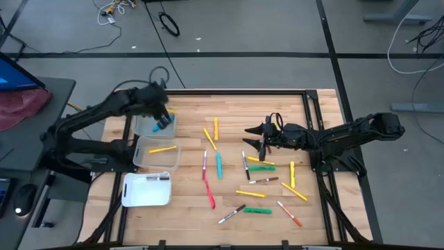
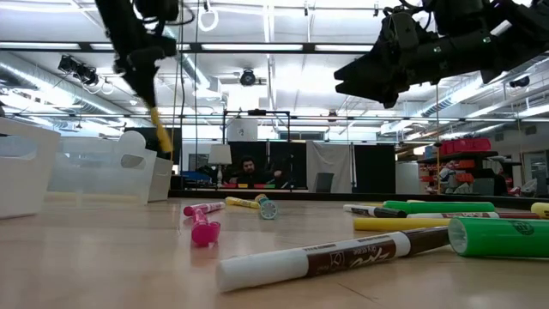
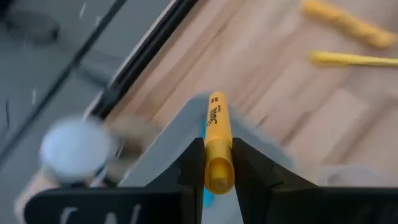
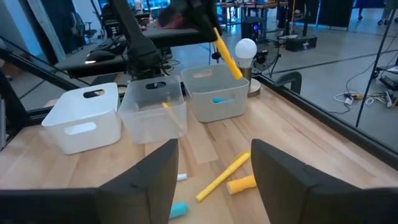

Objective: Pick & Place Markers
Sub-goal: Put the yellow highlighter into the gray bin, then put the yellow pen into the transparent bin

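My left gripper hangs over the far grey bin, shut on a yellow marker that shows slanted above that bin in the right wrist view. A light blue marker lies in that bin. The middle clear bin holds a yellow marker, and the near white bin a white and brown one. Several markers lie flat on the wood, among them a light blue one and a green one. My right gripper stands open above the table with nothing between its fingers. My left gripper pinches the yellow marker near its upper end between its two fingers. The fingers slant downward and the marker runs on past their tips, along them. It hangs tilted below the gripper, clear of the bin.
The three bins stand in a row along the table's left side. A black frame rail runs along the table's right edge under the right arm. Two pink markers lie mid-table. A person sits in the room beyond.
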`<action>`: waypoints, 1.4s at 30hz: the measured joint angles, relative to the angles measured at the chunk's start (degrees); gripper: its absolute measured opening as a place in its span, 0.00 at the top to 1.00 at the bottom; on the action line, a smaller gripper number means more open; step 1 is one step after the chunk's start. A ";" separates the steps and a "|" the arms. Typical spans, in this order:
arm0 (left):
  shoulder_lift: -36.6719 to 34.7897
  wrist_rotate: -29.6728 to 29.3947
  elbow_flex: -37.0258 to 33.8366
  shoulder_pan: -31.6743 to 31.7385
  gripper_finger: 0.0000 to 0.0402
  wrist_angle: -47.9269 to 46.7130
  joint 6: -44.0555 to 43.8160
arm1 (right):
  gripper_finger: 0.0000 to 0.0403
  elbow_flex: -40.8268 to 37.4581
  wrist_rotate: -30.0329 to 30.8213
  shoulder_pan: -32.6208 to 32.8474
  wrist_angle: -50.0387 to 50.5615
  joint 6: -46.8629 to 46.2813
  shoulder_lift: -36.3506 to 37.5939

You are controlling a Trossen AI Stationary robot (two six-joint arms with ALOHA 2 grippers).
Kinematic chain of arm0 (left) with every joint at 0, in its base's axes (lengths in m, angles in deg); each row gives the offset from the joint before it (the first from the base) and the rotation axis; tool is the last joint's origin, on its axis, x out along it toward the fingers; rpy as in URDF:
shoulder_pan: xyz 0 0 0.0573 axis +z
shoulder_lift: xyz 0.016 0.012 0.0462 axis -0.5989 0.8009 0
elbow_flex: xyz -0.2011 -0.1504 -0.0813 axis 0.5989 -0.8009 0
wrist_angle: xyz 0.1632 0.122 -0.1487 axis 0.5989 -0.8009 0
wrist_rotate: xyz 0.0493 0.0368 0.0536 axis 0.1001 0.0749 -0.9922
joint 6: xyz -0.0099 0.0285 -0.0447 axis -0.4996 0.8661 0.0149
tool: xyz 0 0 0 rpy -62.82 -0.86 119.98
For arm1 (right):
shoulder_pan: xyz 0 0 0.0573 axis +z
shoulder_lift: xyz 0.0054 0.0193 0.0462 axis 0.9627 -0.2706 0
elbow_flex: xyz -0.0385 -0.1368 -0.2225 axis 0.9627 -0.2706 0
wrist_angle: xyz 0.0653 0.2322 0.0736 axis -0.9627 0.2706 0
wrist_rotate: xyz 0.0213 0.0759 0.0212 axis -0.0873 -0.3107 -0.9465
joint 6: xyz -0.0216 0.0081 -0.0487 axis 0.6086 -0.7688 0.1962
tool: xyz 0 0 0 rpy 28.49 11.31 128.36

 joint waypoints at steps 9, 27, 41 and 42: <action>4.87 6.39 0.00 12.78 0.83 -0.76 1.40 | 0.51 0.00 -0.22 0.00 -0.13 0.17 0.00; 5.75 12.67 -7.41 14.87 0.83 3.08 2.04 | 0.51 0.00 -0.22 0.15 2.27 -3.04 -0.02; 5.77 13.33 -17.22 14.87 0.70 7.28 1.81 | 0.51 0.00 -0.22 0.15 1.50 -3.04 -0.04; 5.77 12.93 -17.38 14.87 0.68 7.05 1.83 | 0.51 0.00 -0.22 0.15 1.46 -3.04 -0.04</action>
